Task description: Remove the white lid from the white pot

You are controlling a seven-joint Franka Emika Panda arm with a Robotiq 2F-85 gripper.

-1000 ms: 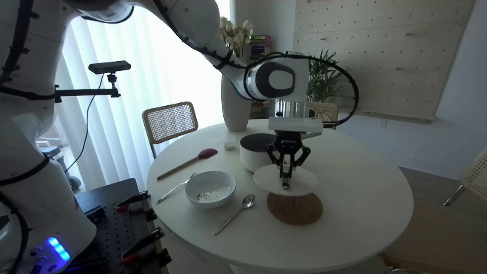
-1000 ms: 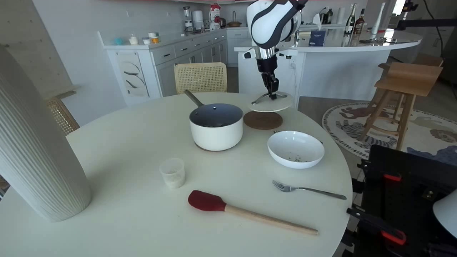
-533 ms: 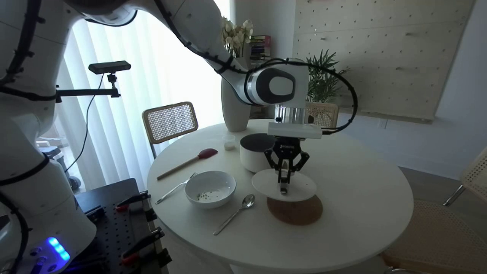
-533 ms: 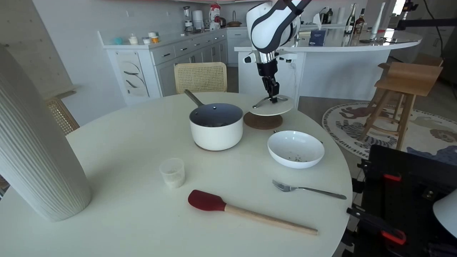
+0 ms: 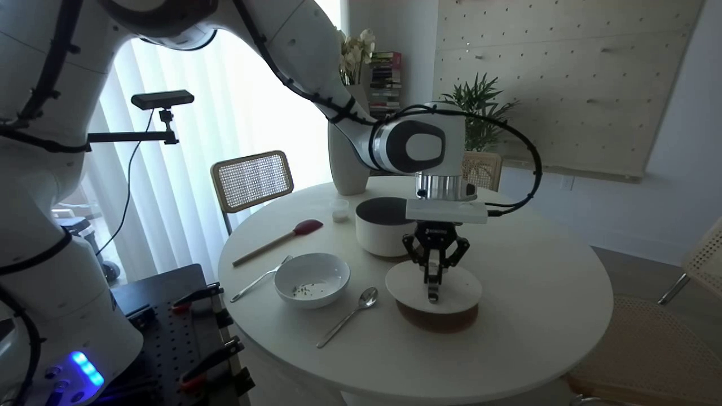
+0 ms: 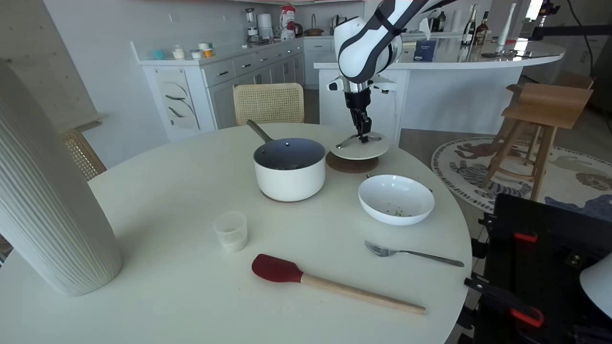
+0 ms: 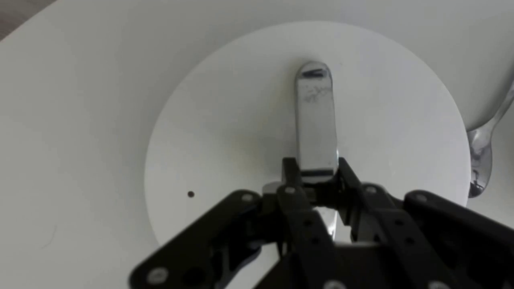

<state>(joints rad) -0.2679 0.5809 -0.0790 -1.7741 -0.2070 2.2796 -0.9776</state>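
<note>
The white lid (image 5: 461,290) is a flat disc with a silver strap handle (image 7: 316,124). My gripper (image 7: 316,170) is shut on that handle, one finger on each side. In both exterior views the gripper (image 5: 433,290) (image 6: 363,137) points down and holds the lid (image 6: 351,153) nearly level, low over the brown round mat (image 5: 437,323). The lid hides much of the mat; whether they touch is hard to tell. The white pot (image 6: 290,182) stands uncovered beside it, dark inside, its long handle pointing away from the vase side. The pot (image 5: 379,237) is partly behind the gripper in an exterior view.
A white bowl (image 5: 312,281) and a spoon (image 5: 348,317) lie near the mat. A fork (image 6: 413,254), a red spatula (image 6: 334,285) and a clear cup (image 6: 231,231) are also on the round table. A tall white vase (image 6: 52,200) stands at its edge.
My gripper and the lid have come down toward the brown mat, with a slight sideways shift in the last half second. The grip on the handle and the pot's place are unchanged.
</note>
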